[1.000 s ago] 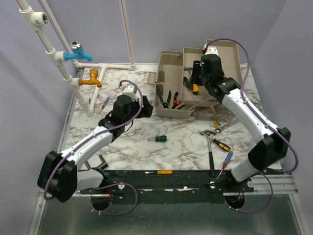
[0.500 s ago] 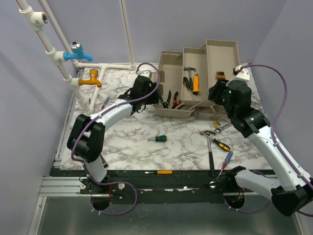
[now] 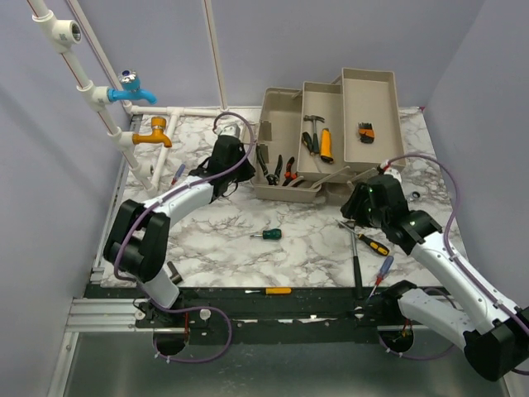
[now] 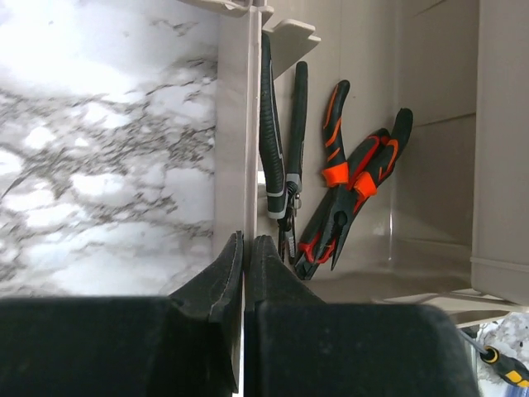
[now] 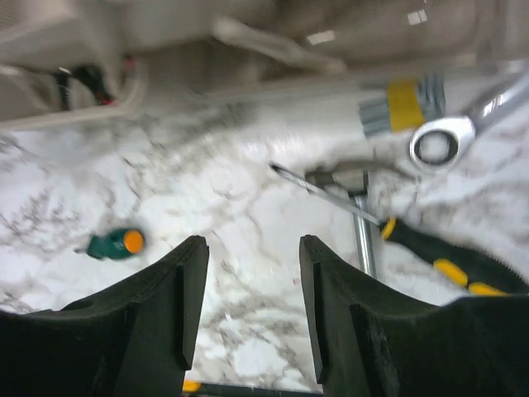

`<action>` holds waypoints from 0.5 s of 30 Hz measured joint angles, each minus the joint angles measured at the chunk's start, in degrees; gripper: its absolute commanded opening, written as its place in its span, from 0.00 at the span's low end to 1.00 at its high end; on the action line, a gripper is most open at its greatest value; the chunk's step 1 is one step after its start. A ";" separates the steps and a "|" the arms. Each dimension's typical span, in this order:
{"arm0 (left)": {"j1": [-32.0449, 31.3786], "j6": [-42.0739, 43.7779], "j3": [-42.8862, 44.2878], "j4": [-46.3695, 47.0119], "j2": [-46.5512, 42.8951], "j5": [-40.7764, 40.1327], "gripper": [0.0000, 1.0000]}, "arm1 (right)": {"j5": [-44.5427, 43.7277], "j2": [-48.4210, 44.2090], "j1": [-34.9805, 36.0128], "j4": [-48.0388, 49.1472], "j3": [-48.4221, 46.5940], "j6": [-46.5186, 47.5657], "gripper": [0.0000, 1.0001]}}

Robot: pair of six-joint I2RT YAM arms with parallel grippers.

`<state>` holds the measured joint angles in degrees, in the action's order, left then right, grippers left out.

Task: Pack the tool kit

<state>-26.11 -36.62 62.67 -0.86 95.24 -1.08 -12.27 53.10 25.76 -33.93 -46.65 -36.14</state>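
My left claw (image 4: 245, 240) has just pinched the toolbox (image 3: 285, 192) wall, pulling it to the left; my right claw (image 5: 252, 248), half-open and empty, nears the hammer (image 5: 361, 236).

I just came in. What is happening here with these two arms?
Two robot arms are packing a toolbox. The left gripper has its fingers shut on the box's left wall, beside the pliers lying inside. The right gripper hovers open above the marble table, near a black-yellow screwdriver and a wrench. A green screwdriver also lies loose.
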 measured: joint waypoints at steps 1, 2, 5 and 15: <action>0.26 -0.48 -1.46 0.46 -1.18 -0.09 0.00 | 0.39 -0.35 0.00 -0.83 1.57 -1.77 0.56; 0.42 -0.94 -2.34 0.66 -1.90 -0.28 0.00 | 0.48 -0.92 0.00 -2.12 3.19 -3.98 0.57; 1.11 -1.95 -7.41 0.94 -6.69 -1.29 0.00 | -1.86 -2.51 0.00 -7.67 5.40 -13.31 0.60; 1.42 -3.08 -17.03 7.67 -13.60 -1.99 0.22 | -7.41 1.46 0.00 -17.35 9.01 -41.81 0.91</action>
<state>-24.69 -39.70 45.65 6.81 81.65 -3.07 -19.68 54.57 25.76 -51.29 -37.65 -77.95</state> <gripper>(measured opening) 0.058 0.864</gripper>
